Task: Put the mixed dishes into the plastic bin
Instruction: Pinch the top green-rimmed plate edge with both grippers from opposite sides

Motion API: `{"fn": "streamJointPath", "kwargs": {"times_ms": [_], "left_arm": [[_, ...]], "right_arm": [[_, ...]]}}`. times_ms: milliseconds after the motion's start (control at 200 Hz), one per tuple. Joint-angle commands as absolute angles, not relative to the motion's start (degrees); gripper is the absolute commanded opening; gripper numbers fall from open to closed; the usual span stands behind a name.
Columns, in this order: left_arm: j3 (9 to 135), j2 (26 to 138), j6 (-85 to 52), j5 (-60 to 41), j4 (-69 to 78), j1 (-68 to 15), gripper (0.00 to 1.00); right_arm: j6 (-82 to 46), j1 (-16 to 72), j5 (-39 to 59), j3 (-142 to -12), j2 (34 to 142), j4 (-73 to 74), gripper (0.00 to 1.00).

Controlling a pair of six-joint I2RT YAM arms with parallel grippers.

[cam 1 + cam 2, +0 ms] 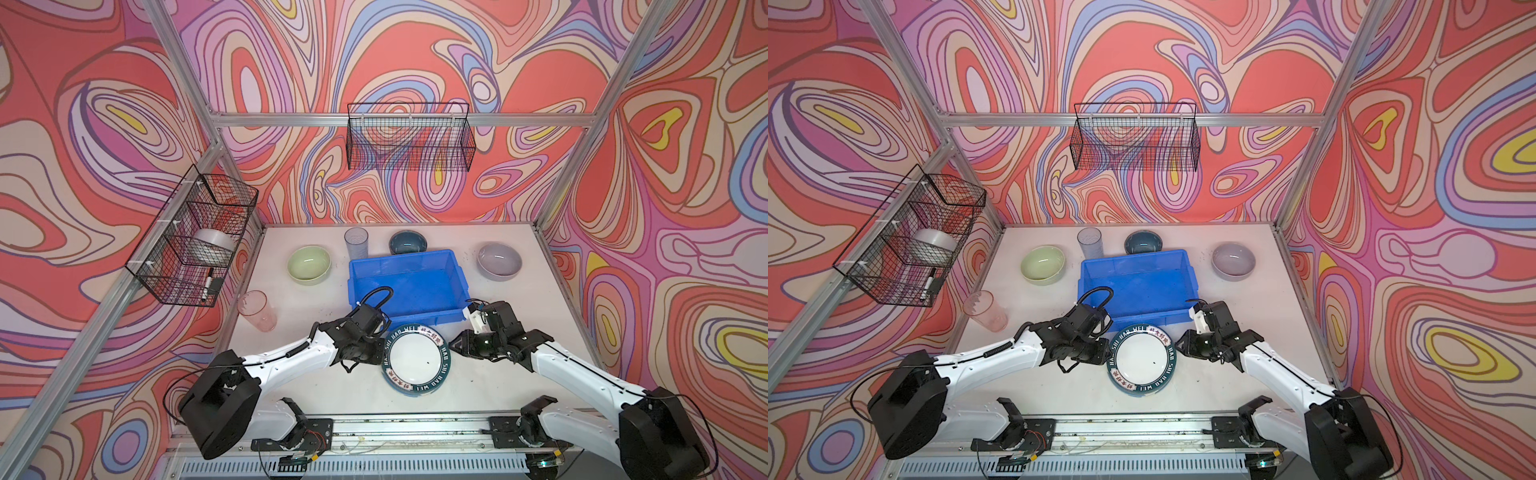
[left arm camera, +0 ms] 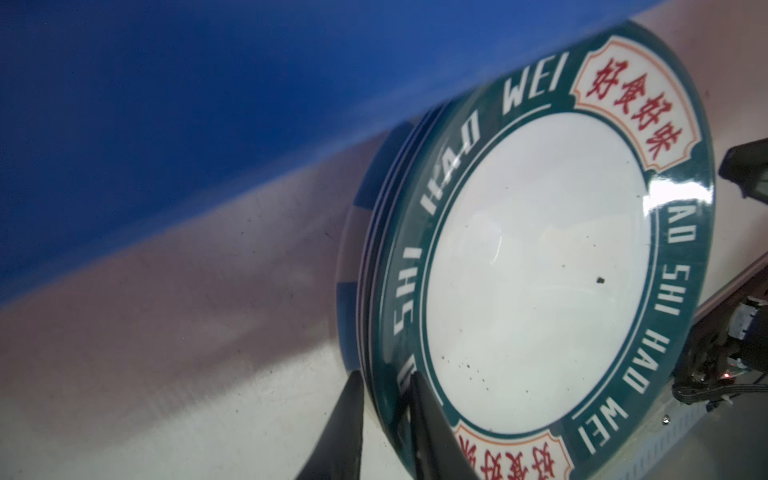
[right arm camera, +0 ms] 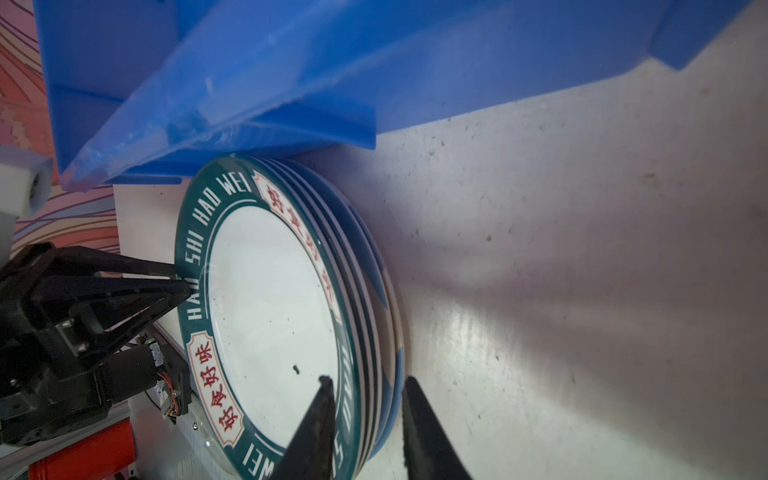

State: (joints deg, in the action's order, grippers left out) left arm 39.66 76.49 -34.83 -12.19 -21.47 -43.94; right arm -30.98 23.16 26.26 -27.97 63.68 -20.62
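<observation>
A stack of plates point(image 1: 417, 359) point(image 1: 1144, 359), its top plate white with a green-lettered rim, lies just in front of the blue plastic bin point(image 1: 405, 255) point(image 1: 1138, 254). My left gripper point(image 1: 384, 353) point(image 2: 386, 399) pinches the stack's left rim, one finger above and one below. My right gripper point(image 1: 451, 345) point(image 3: 368, 399) is part open just off the opposite rim. Still on the table are a pale green bowl point(image 1: 309, 264), a dark blue bowl point(image 1: 408, 242), a lavender bowl point(image 1: 499, 260), a clear bluish tumbler point(image 1: 356, 243) and a pink tumbler point(image 1: 257, 309).
A black wire basket point(image 1: 409, 137) hangs on the back wall. Another basket point(image 1: 195, 237) on the left wall holds a white tape roll point(image 1: 214, 245) and a marker. Aluminium frame posts stand at the table's corners.
</observation>
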Motion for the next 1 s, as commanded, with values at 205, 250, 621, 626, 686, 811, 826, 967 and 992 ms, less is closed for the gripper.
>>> {"fn": "streamJointPath", "kwargs": {"times_ms": [205, 250, 621, 626, 686, 811, 826, 967, 992], "left_arm": [[40.39, 77.17, -36.53, -10.11, -20.25, -44.74, 0.19], [40.3, 77.17, -36.61, -10.04, -20.2, -44.78, 0.19], [39.65, 76.93, -36.9, -9.32, -20.06, -44.91, 0.17], [39.64, 76.96, -36.91, -9.32, -20.09, -44.91, 0.17], [39.55, 76.93, -36.79, -9.23, -20.25, -44.91, 0.17], [39.86, 77.08, -36.69, -9.03, -20.79, -44.91, 0.17], [39.82, 77.08, -36.72, -9.05, -20.78, -44.91, 0.17], [39.82, 77.34, -36.74, -9.03, -20.75, -44.91, 0.16], [39.81, 77.43, -36.74, -8.96, -20.76, -44.91, 0.16]], "right_arm": [[-31.03, 24.84, 26.28, -27.38, 66.43, -18.72, 0.27], [-30.96, 24.98, 26.61, -27.5, 66.66, -18.64, 0.27], [-31.15, 25.65, 27.91, -28.35, 66.23, -19.21, 0.22], [-31.09, 25.66, 27.97, -28.33, 66.21, -19.27, 0.22], [-31.03, 25.6, 27.87, -28.62, 66.01, -19.88, 0.22], [-30.92, 25.71, 27.92, -29.02, 65.93, -20.65, 0.2], [-30.89, 25.75, 28.02, -29.05, 65.92, -20.65, 0.2], [-30.93, 25.75, 29.04, -29.51, 65.84, -20.89, 0.19], [-30.95, 25.8, 29.17, -29.57, 65.7, -20.92, 0.18]]}}
